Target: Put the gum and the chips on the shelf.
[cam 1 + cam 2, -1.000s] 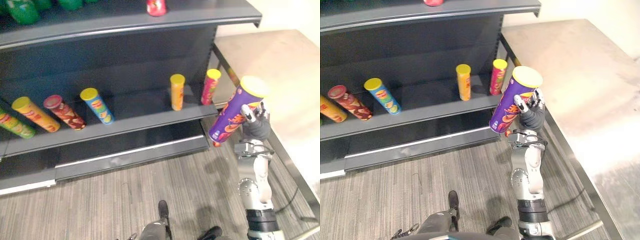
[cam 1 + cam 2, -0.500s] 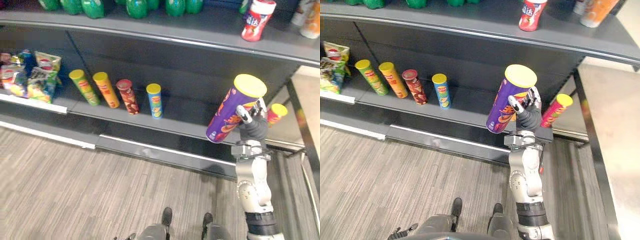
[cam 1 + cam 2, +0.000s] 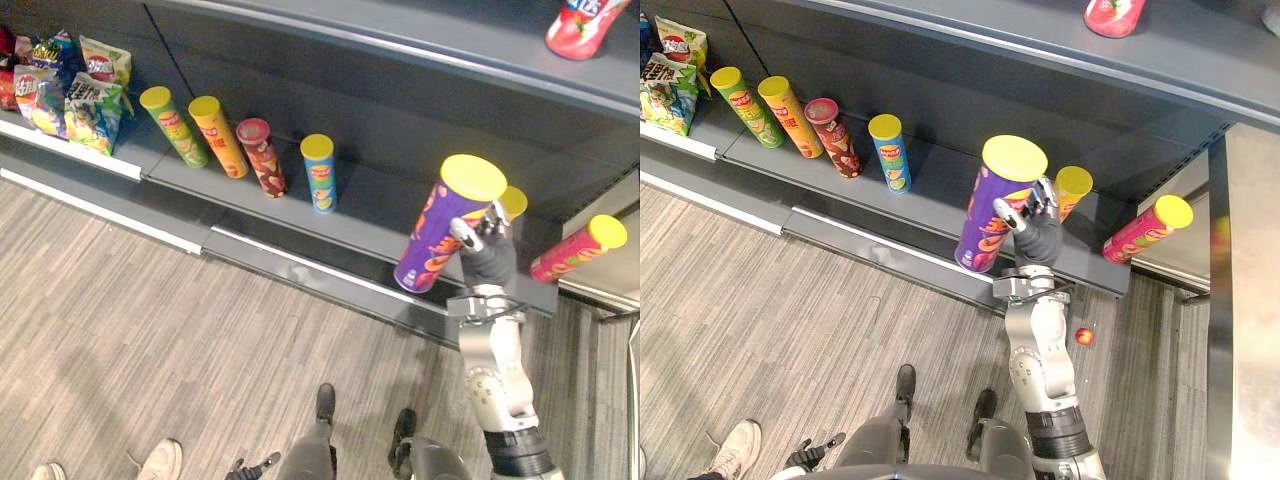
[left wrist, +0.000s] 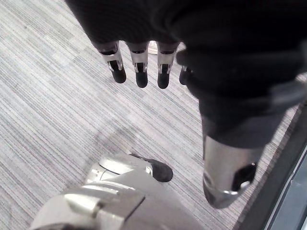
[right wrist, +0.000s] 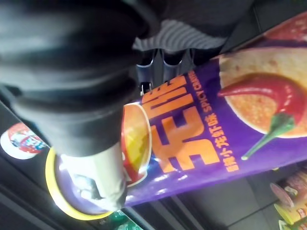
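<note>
A tall purple chips can (image 3: pixel 437 238) with a yellow lid is held upright, slightly tilted, in front of the lower shelf (image 3: pixel 370 215). My right hand (image 3: pixel 487 252) is shut on it, with the fingers (image 5: pixel 158 60) and thumb (image 5: pixel 103 177) wrapped around the purple can (image 5: pixel 216 124). It hovers between a blue can (image 3: pixel 319 172) and an orange can (image 3: pixel 512 203) standing on that shelf. My left hand (image 4: pixel 140 69) hangs low over the striped floor, fingers straight and holding nothing.
Green (image 3: pixel 172 125), orange (image 3: pixel 218 135) and red (image 3: pixel 262 156) cans stand further left, with chip bags (image 3: pixel 70 85) beyond. A pink can (image 3: pixel 578 248) leans at the shelf's right end. A small red round thing (image 3: pixel 1084 336) lies on the floor. A person's shoes (image 3: pixel 155 462) show lower left.
The camera has swung left and down, so the shelf and floor have shifted. My right hand still holds the purple can raised, now level with the lower shelf. Shoes have come into view.
</note>
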Robot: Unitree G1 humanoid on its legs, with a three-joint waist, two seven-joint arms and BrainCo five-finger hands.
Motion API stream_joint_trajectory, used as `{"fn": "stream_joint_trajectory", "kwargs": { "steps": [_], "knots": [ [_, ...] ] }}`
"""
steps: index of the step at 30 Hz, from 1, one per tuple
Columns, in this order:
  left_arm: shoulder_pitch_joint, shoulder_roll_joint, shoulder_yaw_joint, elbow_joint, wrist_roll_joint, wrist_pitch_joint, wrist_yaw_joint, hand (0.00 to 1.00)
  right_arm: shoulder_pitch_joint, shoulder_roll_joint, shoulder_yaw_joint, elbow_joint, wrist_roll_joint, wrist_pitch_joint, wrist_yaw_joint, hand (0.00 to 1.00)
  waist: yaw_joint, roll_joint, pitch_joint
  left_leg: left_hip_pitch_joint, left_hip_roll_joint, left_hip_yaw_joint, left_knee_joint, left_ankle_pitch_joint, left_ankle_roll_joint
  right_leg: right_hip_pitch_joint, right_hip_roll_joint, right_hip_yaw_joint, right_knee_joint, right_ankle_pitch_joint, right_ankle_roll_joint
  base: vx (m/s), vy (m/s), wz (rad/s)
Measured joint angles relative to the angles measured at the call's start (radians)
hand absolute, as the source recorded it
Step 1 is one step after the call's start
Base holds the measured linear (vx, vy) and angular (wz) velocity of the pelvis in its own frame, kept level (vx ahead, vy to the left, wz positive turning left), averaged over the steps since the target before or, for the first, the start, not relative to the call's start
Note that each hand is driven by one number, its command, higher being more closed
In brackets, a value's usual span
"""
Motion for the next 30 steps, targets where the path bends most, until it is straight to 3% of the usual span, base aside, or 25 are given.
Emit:
{"fn": "stream_joint_trajectory", "kwargs": {
  "steps": [4, 7, 12, 17, 24, 30],
  "knots": [
    [-0.018, 0.005, -0.046, -0.007, -0.001, -0.002, 0.009, 0.0, -0.119, 0.003, 0.001, 0.102, -0.07, 0.0, -0.035, 1.0, 0.002, 0.023, 0.016, -0.029, 0.001, 0.008, -0.003, 0.005, 0.0, -0.031, -0.001, 0.001, 0.005, 0.005, 0.006, -0.03, 0.001, 0.0],
    [-0.042, -0.004, -0.084, -0.051, -0.006, -0.008, 0.009, 0.0, -0.224, 0.005, -0.034, 0.179, -0.09, 0.001, -0.081, 1.0, 0.02, 0.056, 0.044, -0.064, 0.002, 0.006, -0.002, 0.022, 0.005, -0.069, -0.002, -0.001, 0.017, 0.009, 0.006, -0.02, -0.002, 0.02],
    [-0.077, -0.012, -0.167, -0.128, -0.022, -0.045, 0.01, 0.0, -0.449, 0.006, -0.186, 0.319, -0.193, 0.004, -0.189, 1.0, 0.058, 0.096, 0.096, -0.114, 0.001, -0.001, 0.003, 0.05, 0.006, -0.129, -0.006, -0.004, 0.043, 0.009, 0.006, 0.0, -0.006, 0.02],
    [-0.099, -0.015, -0.231, -0.164, -0.06, -0.061, 0.009, 0.0, -0.633, -0.034, -0.292, 0.4, -0.272, 0.006, -0.279, 1.0, 0.064, 0.128, 0.139, -0.159, -0.004, -0.004, 0.003, 0.065, 0.003, -0.182, -0.015, -0.003, 0.065, 0.009, 0.006, 0.0, -0.005, 0.01],
    [-0.133, -0.026, -0.262, -0.194, -0.062, -0.081, 0.01, 0.0, -0.74, -0.085, -0.338, 0.469, -0.311, 0.029, -0.342, 1.0, 0.083, 0.151, 0.193, -0.197, -0.002, -0.002, 0.003, 0.078, 0.003, -0.244, -0.02, 0.007, 0.103, 0.004, -0.001, 0.01, -0.04, -0.04],
    [-0.149, -0.045, -0.264, -0.201, -0.1, -0.087, 0.01, 0.0, -0.792, -0.081, -0.361, 0.473, -0.33, 0.04, -0.353, 1.0, 0.091, 0.156, 0.206, -0.23, -0.003, 0.007, 0.003, 0.086, 0.0, -0.303, -0.025, 0.026, 0.146, -0.002, -0.01, -0.01, -0.04, -0.05]
  ]
}}
